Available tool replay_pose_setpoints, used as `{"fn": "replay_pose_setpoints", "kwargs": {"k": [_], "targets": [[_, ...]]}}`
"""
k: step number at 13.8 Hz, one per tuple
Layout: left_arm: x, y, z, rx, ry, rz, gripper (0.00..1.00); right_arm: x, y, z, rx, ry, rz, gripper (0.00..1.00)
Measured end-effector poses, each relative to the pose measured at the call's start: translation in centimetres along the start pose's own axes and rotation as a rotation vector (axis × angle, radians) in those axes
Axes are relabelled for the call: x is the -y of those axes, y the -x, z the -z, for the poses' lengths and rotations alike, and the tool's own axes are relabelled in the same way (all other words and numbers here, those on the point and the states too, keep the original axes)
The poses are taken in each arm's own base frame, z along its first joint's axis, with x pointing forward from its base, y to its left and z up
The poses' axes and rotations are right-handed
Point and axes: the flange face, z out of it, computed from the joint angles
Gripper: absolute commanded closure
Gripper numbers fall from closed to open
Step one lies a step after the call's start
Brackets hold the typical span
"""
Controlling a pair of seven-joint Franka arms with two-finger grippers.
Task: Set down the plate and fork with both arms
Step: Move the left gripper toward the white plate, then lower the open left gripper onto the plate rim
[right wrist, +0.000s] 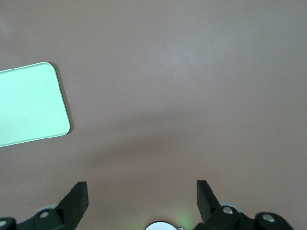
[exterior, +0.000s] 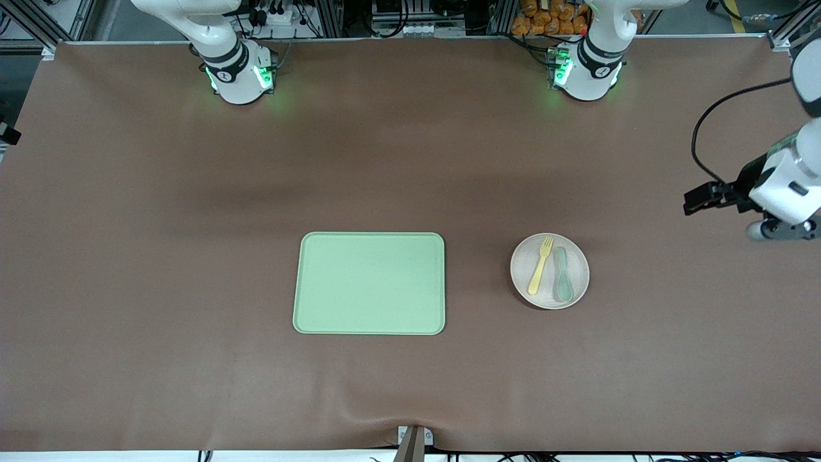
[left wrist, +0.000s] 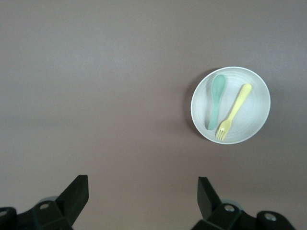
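Note:
The pale beige-pink plate (exterior: 521, 271) sits on the brown table beside the green tray, toward the left arm's end. The pale-yellow fork (exterior: 541, 266) lies on the plate next to a grey-green spoon (exterior: 563, 276). My left gripper (exterior: 777, 228) hangs high over bare table at the left arm's end, well apart from the plate. In the left wrist view it (left wrist: 143, 184) is open and empty, with the plate (left wrist: 256, 103), fork (left wrist: 233, 111) and spoon (left wrist: 216, 100) in sight. My right gripper (right wrist: 142, 189) is open and empty, high over bare table near its own base; the front view does not show it.
The light-green rectangular tray (exterior: 369, 283) lies flat in the middle of the table with nothing on it; one end shows in the right wrist view (right wrist: 29, 103). The two green-lit arm bases (exterior: 237, 74) (exterior: 587, 67) stand along the table edge farthest from the front camera.

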Motion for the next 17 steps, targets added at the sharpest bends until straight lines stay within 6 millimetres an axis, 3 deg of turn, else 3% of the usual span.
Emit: {"fn": "replay_pose_setpoints", "kwargs": {"k": [10, 17], "targets": [[-1.8, -5.1, -12.1, 0.075, 0.000, -0.020, 0.00, 0.0, 0.0, 0.0, 0.000, 0.000, 0.000, 0.00], [-4.1, -7.1, -20.7, 0.092, 0.059, -0.021, 0.00, 0.0, 0.0, 0.0, 0.000, 0.000, 0.000, 0.00]]}}
